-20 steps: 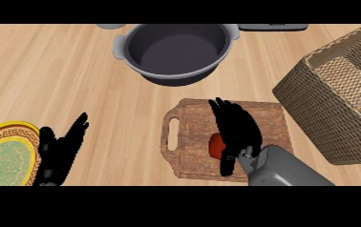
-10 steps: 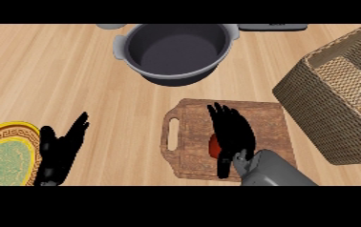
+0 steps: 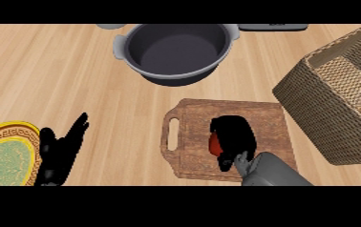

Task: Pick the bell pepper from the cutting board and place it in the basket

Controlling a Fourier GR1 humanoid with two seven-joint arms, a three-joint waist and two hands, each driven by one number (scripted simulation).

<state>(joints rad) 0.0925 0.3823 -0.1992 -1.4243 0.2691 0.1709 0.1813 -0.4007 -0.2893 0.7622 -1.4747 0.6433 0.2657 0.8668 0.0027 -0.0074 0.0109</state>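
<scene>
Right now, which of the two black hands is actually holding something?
The right hand, curled over the red bell pepper on the cutting board. The left hand rests open beside the yellow plate, holding nothing.

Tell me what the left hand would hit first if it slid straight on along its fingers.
Nothing close: the left hand points up and slightly right over bare counter; far along, possibly the grey pot, depth unclear.

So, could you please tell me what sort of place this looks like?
Most likely a kitchen counter: a wooden worktop carries a grey cooking pot, a cutting board with a red bell pepper and a wicker basket.
</scene>
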